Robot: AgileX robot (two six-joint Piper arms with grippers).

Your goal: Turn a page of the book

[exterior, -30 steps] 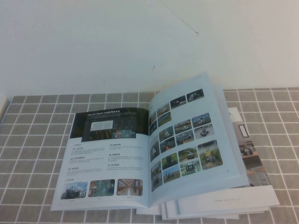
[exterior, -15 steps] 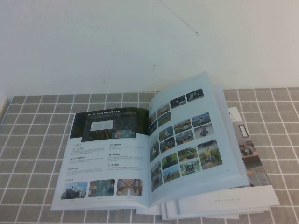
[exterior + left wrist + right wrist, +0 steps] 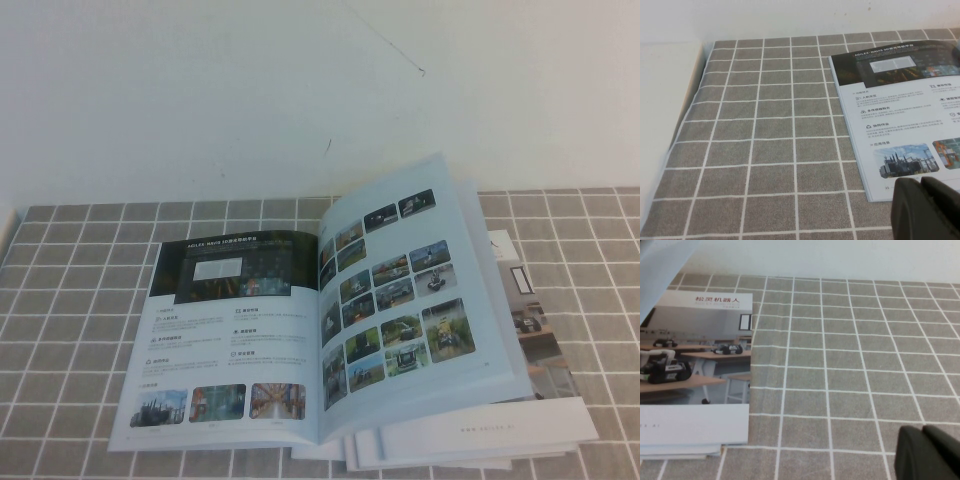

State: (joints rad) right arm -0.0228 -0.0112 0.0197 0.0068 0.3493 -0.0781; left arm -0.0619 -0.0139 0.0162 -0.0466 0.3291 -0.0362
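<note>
Glossy page (image 3: 235,340) lies flat at nine o'clock of the book (image 3: 400,300); left pincer (image 3: 925,207) and right pincer (image 3: 927,452) clenched, grasping nothing, parked over the tabletop (image 3: 80,300).

Left gripper (image 3: 921,186): two dark, matte black fingers, rounded blunt tips, pressed flat together along a thin seam. Right gripper (image 3: 923,430): same dark moulded fingers, smooth rounded edges, tips meeting. No markings, screws or cables visible.
</note>
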